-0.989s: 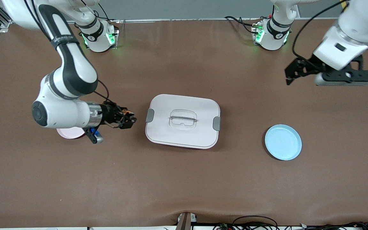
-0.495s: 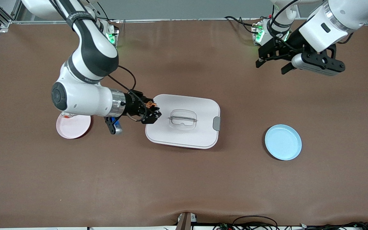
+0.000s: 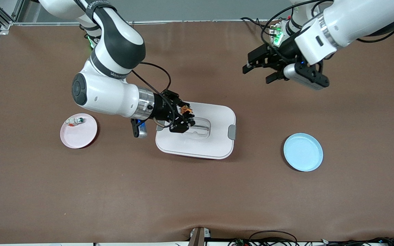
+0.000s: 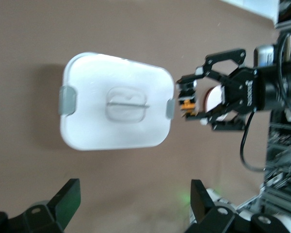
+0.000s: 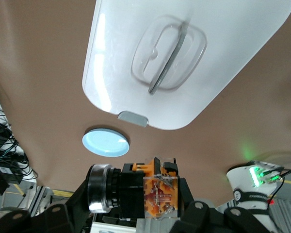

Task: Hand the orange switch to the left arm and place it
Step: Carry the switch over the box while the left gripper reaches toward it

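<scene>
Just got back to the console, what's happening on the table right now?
The right gripper is shut on the small orange switch with black bands and holds it in the air over the large white lidded box. The left gripper, jaws open and empty, is up over the brown table toward the robots' bases. The round pink plate holds a small white-and-green part. The round light-blue plate has nothing on it.

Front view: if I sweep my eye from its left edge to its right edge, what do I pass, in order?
Pink plate → right gripper holding the orange switch over the box → left gripper, open, over bare table → blue plate.
</scene>
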### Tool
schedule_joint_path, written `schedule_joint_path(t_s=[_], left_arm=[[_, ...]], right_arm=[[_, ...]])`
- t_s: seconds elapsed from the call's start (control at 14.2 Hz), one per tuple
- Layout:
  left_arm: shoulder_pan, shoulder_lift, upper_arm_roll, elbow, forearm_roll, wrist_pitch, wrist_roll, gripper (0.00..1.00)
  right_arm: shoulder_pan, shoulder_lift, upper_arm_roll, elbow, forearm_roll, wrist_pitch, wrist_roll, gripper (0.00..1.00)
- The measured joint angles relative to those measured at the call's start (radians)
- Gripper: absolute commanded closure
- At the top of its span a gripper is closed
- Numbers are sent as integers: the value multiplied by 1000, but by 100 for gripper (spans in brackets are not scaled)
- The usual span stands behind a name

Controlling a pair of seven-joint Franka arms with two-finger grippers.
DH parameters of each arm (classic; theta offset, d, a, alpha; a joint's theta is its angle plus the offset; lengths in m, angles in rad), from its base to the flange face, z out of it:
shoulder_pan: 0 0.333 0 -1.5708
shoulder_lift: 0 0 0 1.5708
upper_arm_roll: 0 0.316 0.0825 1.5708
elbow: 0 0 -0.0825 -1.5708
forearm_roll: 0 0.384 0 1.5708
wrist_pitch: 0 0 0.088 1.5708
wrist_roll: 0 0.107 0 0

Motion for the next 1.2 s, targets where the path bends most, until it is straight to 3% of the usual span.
schedule_joint_path(t_s=[0.21, 0.42, 0.99, 1.13, 1.2], left_arm=[[-1, 34, -59, -72, -79, 156, 12, 8], [-16, 99, -73, -83, -158, 244, 68, 19], [-26, 199, -73, -82, -286, 314, 215, 29], [-30, 202, -73, -81, -318, 316, 215, 36], [-34, 202, -74, -79, -338, 317, 215, 44]], right_arm=[[34, 22, 0, 42, 2, 73, 71, 100], [66, 31, 0, 52, 3, 117, 122, 100], [119, 34, 0, 85, 3, 137, 235, 100], [126, 41, 0, 86, 3, 158, 254, 100], [129, 49, 0, 87, 3, 177, 267, 100]])
